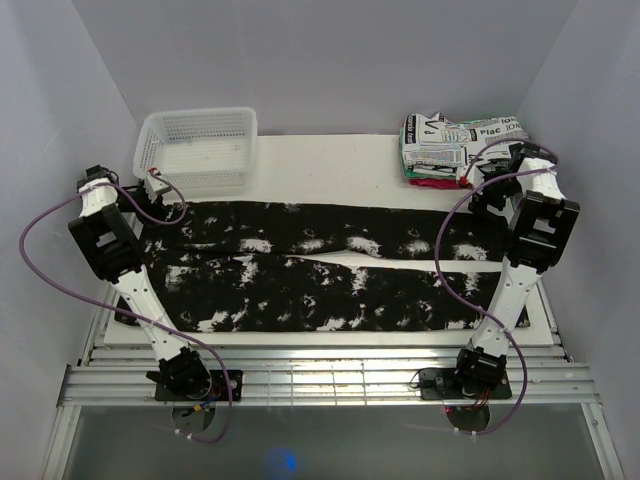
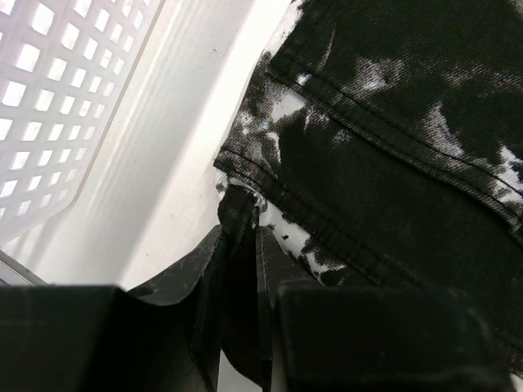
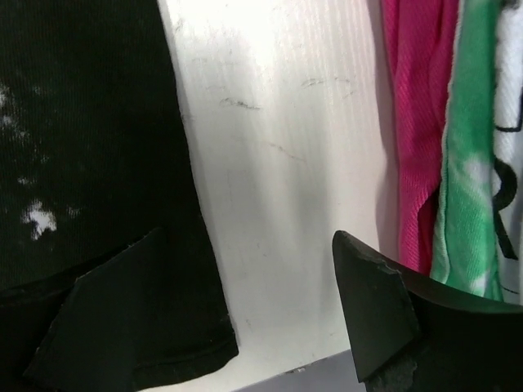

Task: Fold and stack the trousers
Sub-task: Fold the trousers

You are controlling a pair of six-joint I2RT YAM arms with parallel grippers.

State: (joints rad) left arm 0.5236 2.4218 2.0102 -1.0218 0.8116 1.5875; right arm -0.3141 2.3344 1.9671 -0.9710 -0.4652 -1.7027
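Note:
The trousers (image 1: 330, 270), black with white splotches, lie spread lengthwise across the white board. My left gripper (image 1: 163, 205) is at their far left corner. In the left wrist view its jaws (image 2: 241, 233) stand almost together, with the dark edge of the trousers (image 2: 392, 163) pinched between them. My right gripper (image 1: 478, 192) hangs at the far right end. In the right wrist view it (image 3: 245, 245) is open over the edge of the trousers. One finger sits above the trousers' black hem (image 3: 82, 122), the other near the folded cloths, and the edge is between them, not yet gripped.
A white mesh basket (image 1: 195, 150) stands at the back left, close beside the left gripper (image 2: 49, 106). At the back right is a stack of folded garments (image 1: 460, 148): a newspaper-print one on top, with red cloth (image 3: 413, 122) and green cloth (image 3: 470, 163) beneath.

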